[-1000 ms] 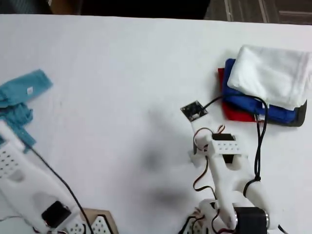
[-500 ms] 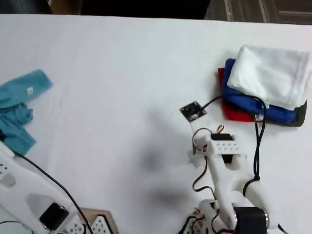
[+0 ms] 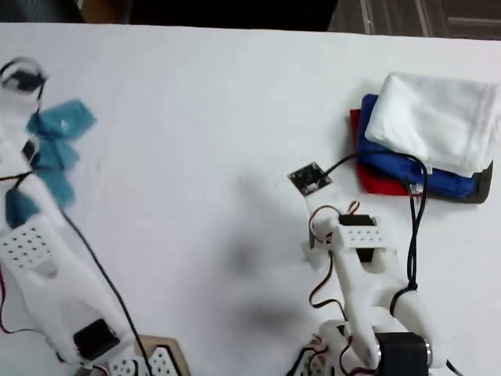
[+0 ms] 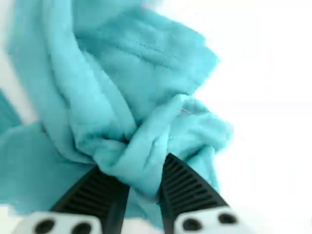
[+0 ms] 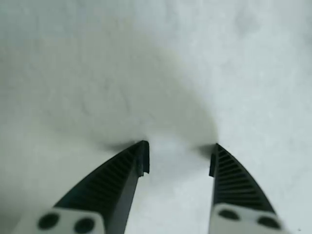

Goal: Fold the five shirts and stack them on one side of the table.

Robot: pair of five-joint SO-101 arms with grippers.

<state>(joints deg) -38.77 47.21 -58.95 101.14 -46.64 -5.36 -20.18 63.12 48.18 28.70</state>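
Note:
A teal shirt hangs bunched from my left gripper, which is shut on a fold of the cloth. In the high view the teal shirt is crumpled against the left arm near the table's left edge. A stack of folded shirts lies at the right side: a white one on top, a blue one under it, then a red one and a dark one. My right gripper stands open just over the bare white table, left of the stack.
The white table spreads between the two arms. The right arm and its cables stand at the front, just before the stack. A brown base plate lies at the front left.
The left arm has swung toward the back of the table. The teal shirt, flat on the table before, is now gathered up in its gripper. The right arm has kept still.

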